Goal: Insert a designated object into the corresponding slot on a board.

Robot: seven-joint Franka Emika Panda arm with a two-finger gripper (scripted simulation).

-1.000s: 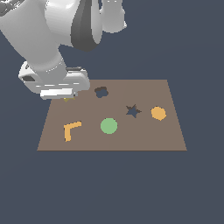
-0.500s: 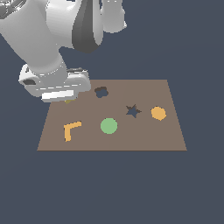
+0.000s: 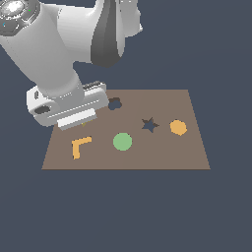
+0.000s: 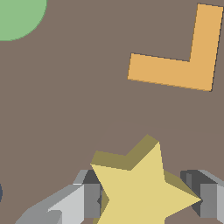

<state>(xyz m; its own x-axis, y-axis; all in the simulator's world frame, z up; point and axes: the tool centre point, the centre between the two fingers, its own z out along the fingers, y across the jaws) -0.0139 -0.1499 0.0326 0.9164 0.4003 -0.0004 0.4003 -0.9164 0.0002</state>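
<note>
Brown board (image 3: 192,152) lying flat on dark ground; white arm (image 3: 54,54) reaching down from the exterior view's upper left, its wrist block hanging over the board's far left corner and hiding the gripper fingers; a tiny yellowish speck (image 3: 83,123) showing just under the wrist block, too small to identify; orange L-shaped piece (image 3: 79,146) sitting near the left edge; green disc (image 3: 122,141) lying beside it toward the right; dark star-shaped slot (image 3: 149,124) sitting between disc and orange octagon (image 3: 178,127); dark clover-shaped cutout (image 3: 114,103) showing just right of the wrist block.
</note>
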